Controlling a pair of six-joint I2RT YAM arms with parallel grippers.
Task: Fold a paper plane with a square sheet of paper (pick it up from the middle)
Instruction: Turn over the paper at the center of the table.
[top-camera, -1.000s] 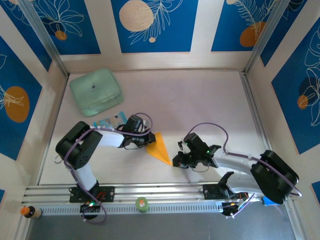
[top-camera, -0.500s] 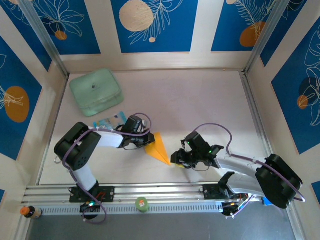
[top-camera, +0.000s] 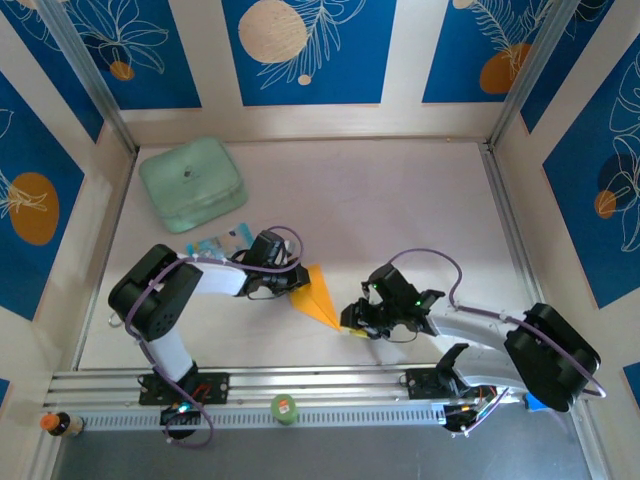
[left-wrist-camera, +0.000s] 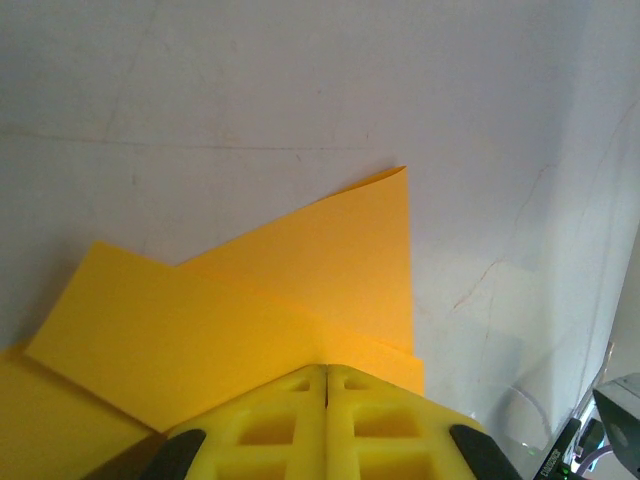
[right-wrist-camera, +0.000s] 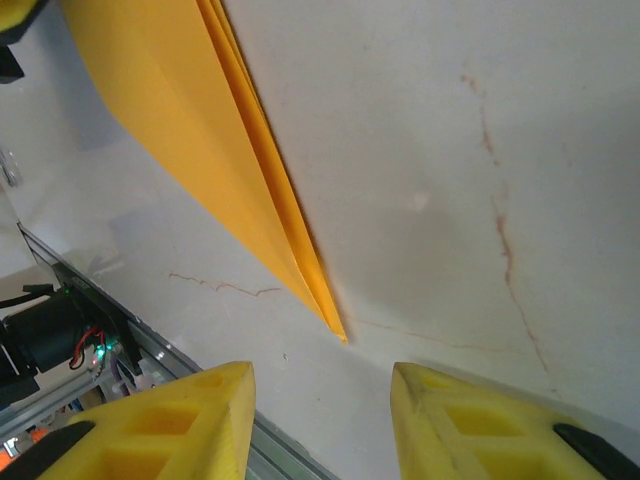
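Paper plane (top-camera: 322, 297) is lying flat on the table (top-camera: 400, 200), its tail pinched in the closed left end effector (left-wrist-camera: 326, 395); the right end effector (right-wrist-camera: 320, 420) is hovering open by the nose. Flimsy, light: grip the layered centre fold.

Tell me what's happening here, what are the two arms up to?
The orange paper is already folded into a narrow, pointed plane lying flat on the table. The left gripper has its fingers closed over the plane's wide end, seemingly pinning it down. The right gripper is open at the other end, its fingers either side of the spot just short of the pointed tip, not touching it.
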